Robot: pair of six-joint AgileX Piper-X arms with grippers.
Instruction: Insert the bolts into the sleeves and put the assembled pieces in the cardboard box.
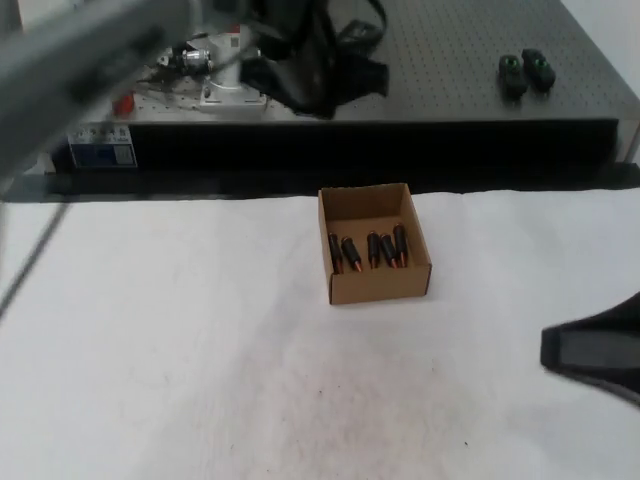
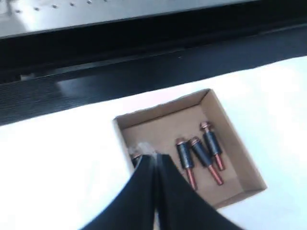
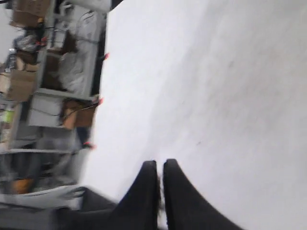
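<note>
Assembled pieces [image 1: 370, 250] lie inside the cardboard box [image 1: 380, 286].

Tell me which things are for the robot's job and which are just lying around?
For the job: cardboard box; bolt-and-sleeve pieces inside it.
Just lying about: two small dark objects on the far bench; black straps.
</note>
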